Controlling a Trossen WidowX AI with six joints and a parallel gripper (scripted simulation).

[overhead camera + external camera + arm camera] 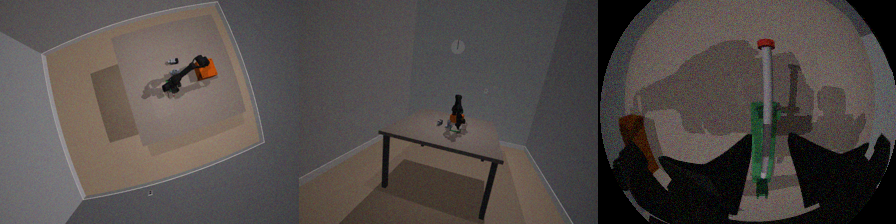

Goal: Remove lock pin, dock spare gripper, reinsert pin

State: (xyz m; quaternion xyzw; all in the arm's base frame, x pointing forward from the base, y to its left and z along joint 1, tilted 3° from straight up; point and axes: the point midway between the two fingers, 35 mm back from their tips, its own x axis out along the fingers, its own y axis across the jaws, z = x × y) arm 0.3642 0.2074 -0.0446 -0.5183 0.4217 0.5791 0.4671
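Top view: right of centre, the black arm reaches down-left from beside an orange block, hiding most of a green piece. A white-and-black part and a grey-blue part lie above it.

Exterior view: near centre, the green piece emerges below the gripper; only here does a wall clock show, upper centre.

Wrist view: the red-headed pin, unclear outside, runs from upper centre down over the green piece; the fingers stand parted, gripping nothing.
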